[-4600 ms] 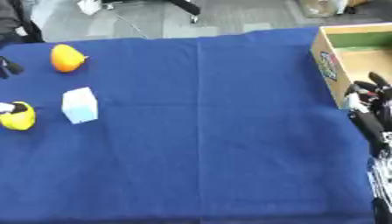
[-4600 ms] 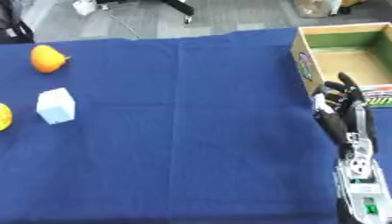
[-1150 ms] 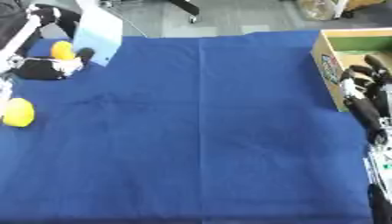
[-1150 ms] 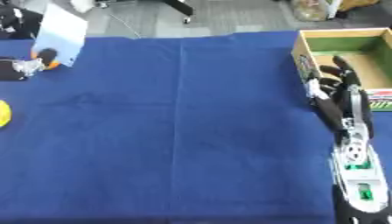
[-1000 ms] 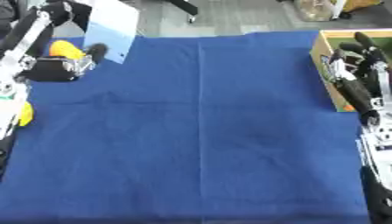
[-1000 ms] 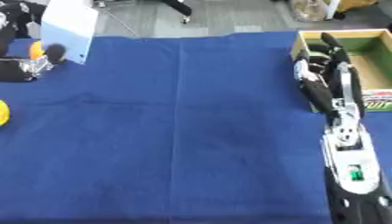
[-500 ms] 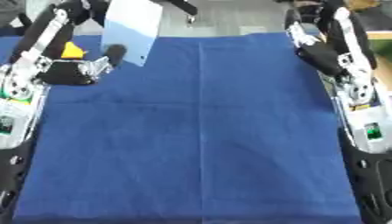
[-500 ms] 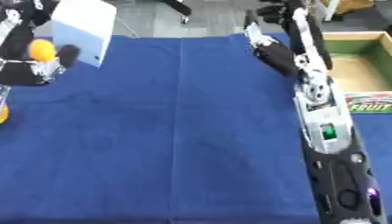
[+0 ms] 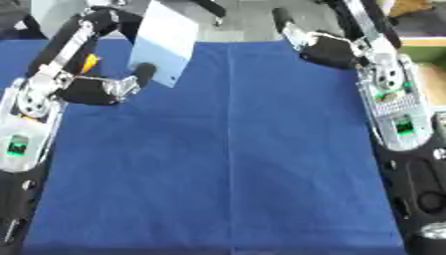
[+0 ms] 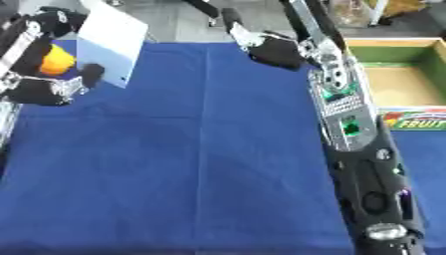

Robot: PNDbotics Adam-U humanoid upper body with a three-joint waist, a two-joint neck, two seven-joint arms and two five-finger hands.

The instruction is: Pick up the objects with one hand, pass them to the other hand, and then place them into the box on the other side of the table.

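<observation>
My left hand (image 9: 118,88) is raised over the left of the blue tablecloth (image 9: 226,164), thumb and fingers closed on the pale blue-white box (image 9: 166,41), which now hangs tilted in the air; 4.6 s ago it stood on the cloth. An orange fruit (image 10: 57,59) shows behind my left forearm, near the far left edge. The yellow fruit seen earlier at the left edge is hidden by my arm or out of view. My right arm, which rested near the cardboard box (image 10: 396,74) a second ago, now reaches up and across toward the centre. My right hand (image 10: 235,26) shows at the top, apart from the held box; its fingers are wide open.
</observation>
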